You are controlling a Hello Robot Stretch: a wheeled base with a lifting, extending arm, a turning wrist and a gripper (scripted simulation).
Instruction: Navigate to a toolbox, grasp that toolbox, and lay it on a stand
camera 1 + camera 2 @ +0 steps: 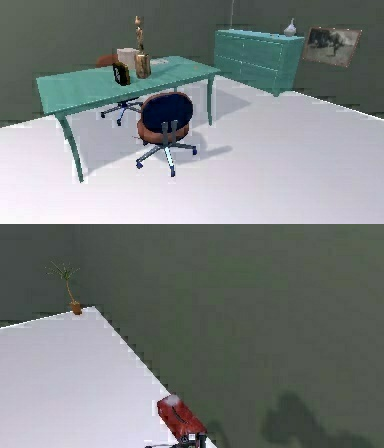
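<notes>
toolbox (181, 418), possibly: red oblong box with a pale patch on its upper end, tilted, at the bottom edge of the arm side view just left of middle, on the seam between white floor (60, 374) and dark green wall (280, 324). thin dark bars at its lower end, likely the gripper (176, 443). state of the jaws: cannot tell. holding something or nothing: cannot tell either. far off at upper left, spindly plant (70, 286) in a small brown pot.

in the forward view, long teal desk (80, 92) bearing a white box (127, 57), a small dark block (121, 74) and a tall tan statuette (141, 48). dark blue swivel chair (166, 118) with orange-brown seat in front of the desk, second chair (110, 62) behind. teal chest of drawers (258, 58) by the far wall, pale vase (290, 27) on top, framed picture (332, 44) on the wall beside.
</notes>
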